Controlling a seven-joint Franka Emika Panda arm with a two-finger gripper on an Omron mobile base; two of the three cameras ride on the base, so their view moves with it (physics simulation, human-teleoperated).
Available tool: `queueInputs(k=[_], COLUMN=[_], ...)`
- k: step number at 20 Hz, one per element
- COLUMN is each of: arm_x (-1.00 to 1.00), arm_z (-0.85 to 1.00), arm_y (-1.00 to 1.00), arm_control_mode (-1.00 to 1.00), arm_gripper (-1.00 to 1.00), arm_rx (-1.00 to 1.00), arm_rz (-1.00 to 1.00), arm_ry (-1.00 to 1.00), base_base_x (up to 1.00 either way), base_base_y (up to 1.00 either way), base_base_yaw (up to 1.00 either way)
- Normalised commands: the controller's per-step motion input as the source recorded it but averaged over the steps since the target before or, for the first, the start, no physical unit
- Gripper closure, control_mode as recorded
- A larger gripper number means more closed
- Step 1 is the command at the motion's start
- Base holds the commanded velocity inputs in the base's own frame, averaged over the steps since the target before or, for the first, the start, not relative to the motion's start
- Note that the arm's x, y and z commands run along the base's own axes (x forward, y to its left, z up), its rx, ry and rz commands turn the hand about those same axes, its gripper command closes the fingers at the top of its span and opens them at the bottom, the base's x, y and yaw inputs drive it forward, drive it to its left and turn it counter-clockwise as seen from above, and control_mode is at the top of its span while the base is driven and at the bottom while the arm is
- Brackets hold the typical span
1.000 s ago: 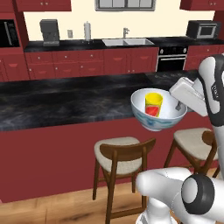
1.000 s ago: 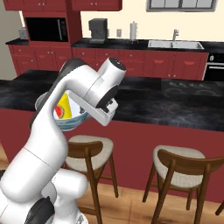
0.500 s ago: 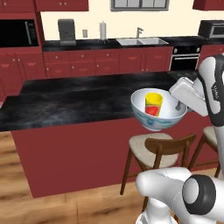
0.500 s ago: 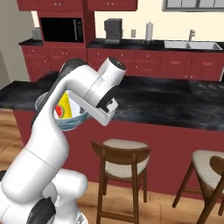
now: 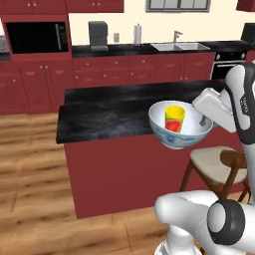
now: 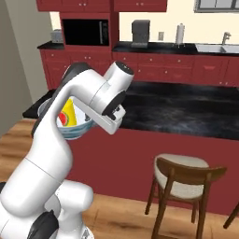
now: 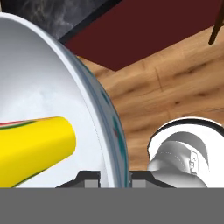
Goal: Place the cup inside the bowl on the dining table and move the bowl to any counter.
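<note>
The white bowl with a faint blue pattern hangs in the air in front of the dining table, off its black top. The yellow cup with a red mark stands inside it. My gripper is shut on the bowl's right rim. In the hand view the gripper pinches the bowl's wall, one finger inside and one outside, and the cup lies across the bowl's inside. In the right base view my arm covers part of the bowl and the cup.
The dining table ends at its left corner just beyond the bowl. A wooden stool stands before its red front. Behind it runs the counter with a sink, coffee machine and microwave. Wooden floor lies to the left.
The whole scene has slid to the right in both base views, so the base has driven left along the table. The bowl with the cup stays in the same grip.
</note>
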Motion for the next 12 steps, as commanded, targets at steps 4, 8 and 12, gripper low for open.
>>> queueInputs(k=[4,8,12], arm_x=[0.0,0.0,0.0], arm_z=[0.0,0.0,0.0], arm_y=[0.0,0.0,0.0], arm_control_mode=[1.0,1.0,1.0], arm_gripper=[1.0,1.0,1.0], arm_rx=[0.0,0.0,0.0], arm_rz=[0.0,0.0,0.0], arm_ry=[0.0,0.0,0.0], base_base_x=[0.0,0.0,0.02], base_base_y=[0.89,0.94,0.98], base_base_yaw=[0.0,0.0,0.0])
